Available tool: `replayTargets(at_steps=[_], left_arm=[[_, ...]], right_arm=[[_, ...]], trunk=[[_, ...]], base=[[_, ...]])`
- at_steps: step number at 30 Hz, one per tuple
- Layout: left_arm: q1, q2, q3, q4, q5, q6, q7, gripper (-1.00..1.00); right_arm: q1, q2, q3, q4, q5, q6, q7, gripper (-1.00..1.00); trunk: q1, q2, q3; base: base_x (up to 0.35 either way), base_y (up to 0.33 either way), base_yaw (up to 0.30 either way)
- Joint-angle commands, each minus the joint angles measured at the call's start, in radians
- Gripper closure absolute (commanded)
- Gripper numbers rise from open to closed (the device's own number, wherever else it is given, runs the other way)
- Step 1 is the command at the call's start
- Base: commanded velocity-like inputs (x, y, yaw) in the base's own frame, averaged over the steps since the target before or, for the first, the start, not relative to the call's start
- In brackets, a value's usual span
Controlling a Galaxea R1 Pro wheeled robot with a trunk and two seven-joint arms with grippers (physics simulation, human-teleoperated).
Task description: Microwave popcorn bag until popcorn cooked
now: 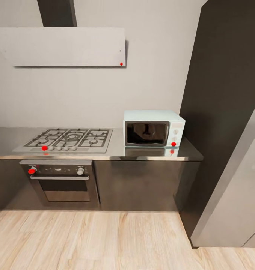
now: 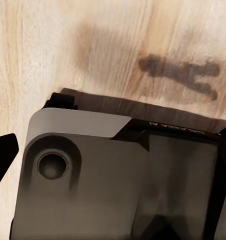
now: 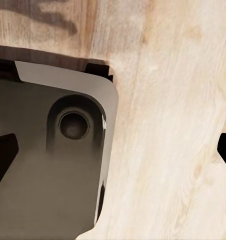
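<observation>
The microwave (image 1: 154, 128) was seen in the head view, standing on the steel surface (image 1: 150, 153) with its dark glass door shut, just beside the tall dark cabinet (image 1: 221, 112). No popcorn bag was visible on the stretch of surface in view; its position could not be determined.

Risks were judged as follows. The bag had yet to be located, so an approach to the microwave alone would be wasted. The cabinet close beside the microwave could obstruct the right arm. The gas hob (image 1: 69, 138) and the oven (image 1: 59, 180) below it lay near the microwave, and their knobs could be struck by a careless reach.

Both wrist views faced the pale wood floor (image 3: 168, 150) over the robot's base (image 2: 108, 185). Dark tips showed at the edges of both wrist views; whether either end effector was open or closed could not be told.
</observation>
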Motion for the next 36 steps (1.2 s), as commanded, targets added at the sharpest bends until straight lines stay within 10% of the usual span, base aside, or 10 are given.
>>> replayTargets(at_steps=[1, 36], left_arm=[[-0.001, 0.0, 0.001, 0.001, 0.008, -0.001, -0.003, -1.0], [-0.001, 0.002, 0.001, 0.001, 0.01, 0.0, -0.003, -1.0]], right_arm=[[-0.001, -0.001, -0.009, 0.003, 0.008, -0.003, 0.002, -1.0], [-0.001, 0.004, -0.005, -0.008, 0.024, -0.015, 0.002, -1.0]], trunk=[[0.0, -0.001, -0.001], [0.0, -0.001, -0.001]], base=[[0.0, 0.0, 0.012], [0.033, -0.075, 0.0]])
